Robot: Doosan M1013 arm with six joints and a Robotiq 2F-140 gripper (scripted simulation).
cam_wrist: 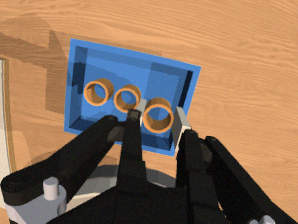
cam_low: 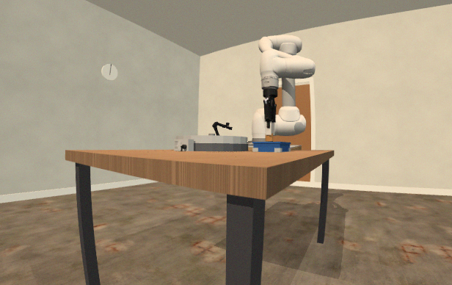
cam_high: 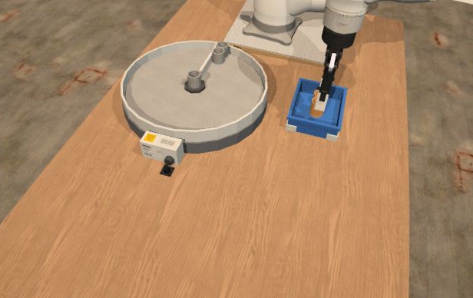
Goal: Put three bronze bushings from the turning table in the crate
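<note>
My gripper (cam_high: 322, 100) reaches down into the blue crate and is shut on a bronze bushing (cam_wrist: 158, 115), held upright between the fingers. Two more bronze bushings (cam_wrist: 99, 92) (cam_wrist: 127, 99) stand side by side on the crate floor (cam_wrist: 127, 96), behind the held one. The round grey turning table (cam_high: 194, 92) lies left of the crate. It carries grey bushings only: one at its centre (cam_high: 193, 79) and two near the far rim (cam_high: 219, 56) (cam_high: 223, 46). In the exterior view the gripper (cam_low: 269, 123) hangs just above the crate (cam_low: 271, 146).
A small control box (cam_high: 161, 147) with a yellow label sits at the turning table's front edge. The robot's base plate (cam_high: 279, 34) stands behind the crate. A sweeper bar (cam_high: 210, 63) runs from the table's centre to its far rim.
</note>
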